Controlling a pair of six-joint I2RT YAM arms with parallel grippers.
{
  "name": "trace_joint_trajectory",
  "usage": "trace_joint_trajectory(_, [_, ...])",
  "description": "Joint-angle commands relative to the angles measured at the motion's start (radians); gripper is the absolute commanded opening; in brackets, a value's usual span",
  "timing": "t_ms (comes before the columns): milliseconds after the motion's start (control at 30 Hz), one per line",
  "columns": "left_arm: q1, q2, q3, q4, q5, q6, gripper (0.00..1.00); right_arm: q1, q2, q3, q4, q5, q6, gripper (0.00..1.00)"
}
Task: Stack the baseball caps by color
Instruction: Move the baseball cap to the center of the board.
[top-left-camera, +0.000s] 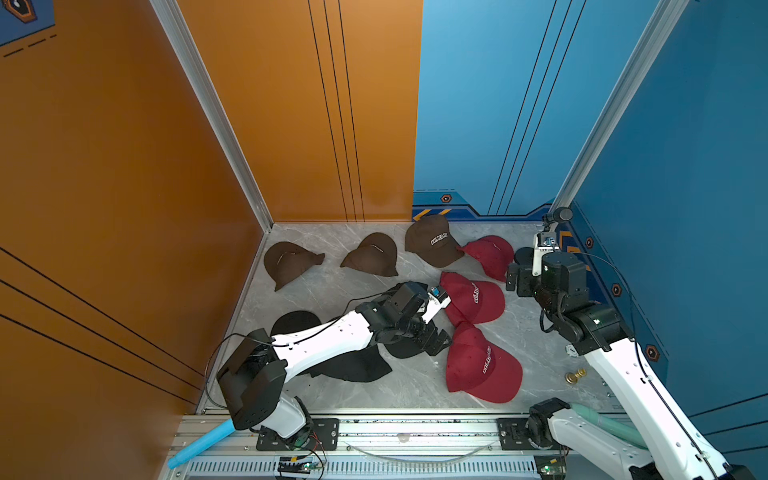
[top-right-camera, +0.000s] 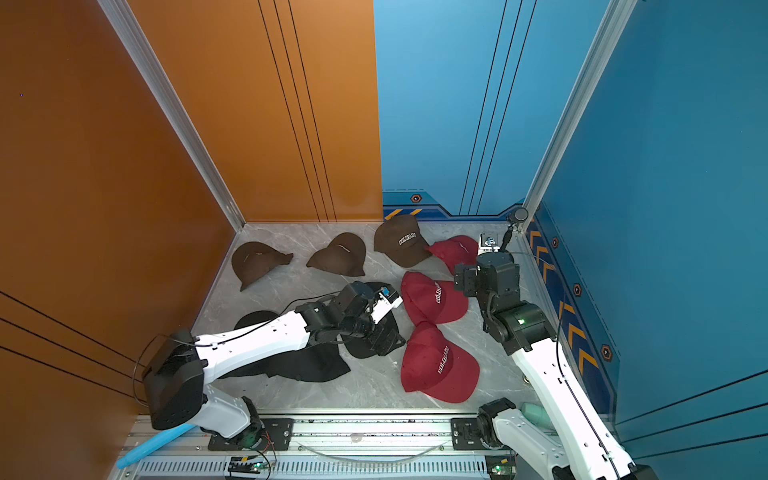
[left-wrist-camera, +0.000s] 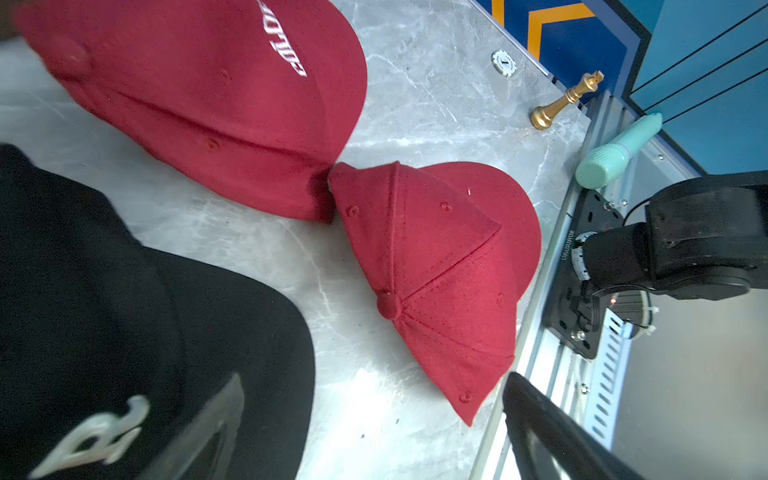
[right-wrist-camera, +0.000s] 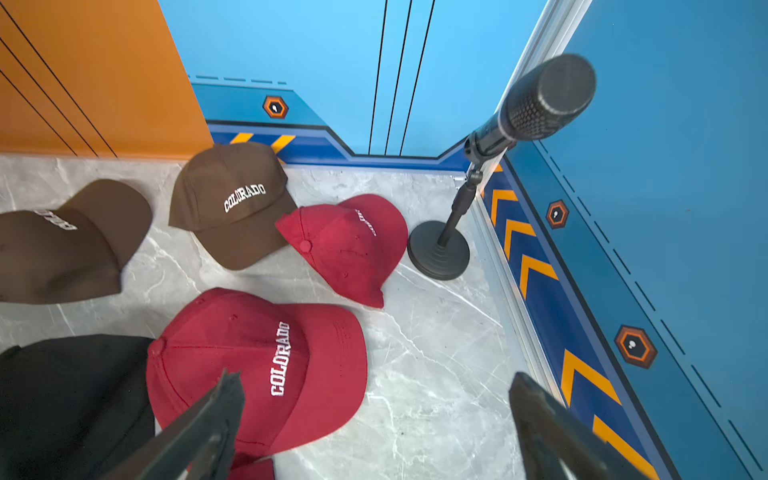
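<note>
Three dark brown caps lie along the back: one at the left (top-left-camera: 291, 262), one in the middle (top-left-camera: 372, 255), and a "COLORADO" one (top-left-camera: 434, 243). To the right are three red caps: back (top-left-camera: 490, 253), middle (top-left-camera: 473, 297) and front (top-left-camera: 484, 365). Black caps (top-left-camera: 357, 365) lie under my left arm, partly hidden. My left gripper (top-left-camera: 434, 340) hangs open over a black cap (left-wrist-camera: 145, 332) with a white letter, next to the front red cap (left-wrist-camera: 436, 270). Open as well, my right gripper (top-left-camera: 515, 277) hovers above the middle red cap (right-wrist-camera: 257, 361), holding nothing.
A black microphone stand (right-wrist-camera: 438, 249) occupies the back right corner. A gold chess piece (left-wrist-camera: 565, 99), a white chip (left-wrist-camera: 503, 62) and a teal handle (left-wrist-camera: 615, 149) sit near the front right edge. Orange and blue walls close in the marble floor (top-left-camera: 415, 386).
</note>
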Motion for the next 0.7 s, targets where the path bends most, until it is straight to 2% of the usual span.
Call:
trace_joint_trajectory(0, [-0.002, 0.024, -0.044, 0.141, 0.151, -0.15, 0.98, -0.027, 0.004, 0.009, -0.054, -0.06, -0.015, 1.0])
trace_joint_trajectory(167, [-0.021, 0.102, -0.035, 0.195, 0.193, -0.215, 0.97, -0.069, 0.045, 0.067, -0.135, -0.307, 0.006, 1.0])
trace_joint_trajectory(233, [-0.031, 0.128, -0.026, 0.196, 0.188, -0.219, 0.98, -0.073, 0.063, 0.082, -0.163, -0.351, 0.015, 1.0])
trace_joint_trajectory(567, [-0.044, 0.257, -0.02, 0.345, 0.253, -0.324, 1.0, -0.079, 0.042, 0.046, -0.176, -0.346, 0.019, 1.0])
trace_joint_trajectory(667, [-0.044, 0.282, -0.019, 0.377, 0.283, -0.343, 0.95, -0.08, 0.038, 0.035, -0.171, -0.336, 0.017, 1.0])
